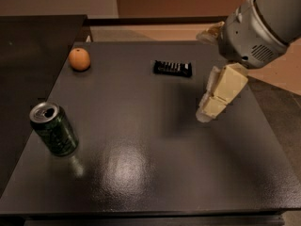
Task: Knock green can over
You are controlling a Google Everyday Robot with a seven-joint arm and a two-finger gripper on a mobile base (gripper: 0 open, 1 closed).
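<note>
The green can (53, 128) stands upright near the left edge of the dark table (155, 173), its silver top with the pull-tab opening showing. My gripper (208, 112) hangs above the right half of the table, cream-coloured fingers pointing down and to the left. It is far to the right of the can and touches nothing.
A round orange fruit (79, 59) lies at the table's back left. A flat black ridged bar (172, 68) lies at the back middle, just left of the gripper. A second dark surface (28, 55) adjoins on the left. The grey arm (263, 27) fills the upper right.
</note>
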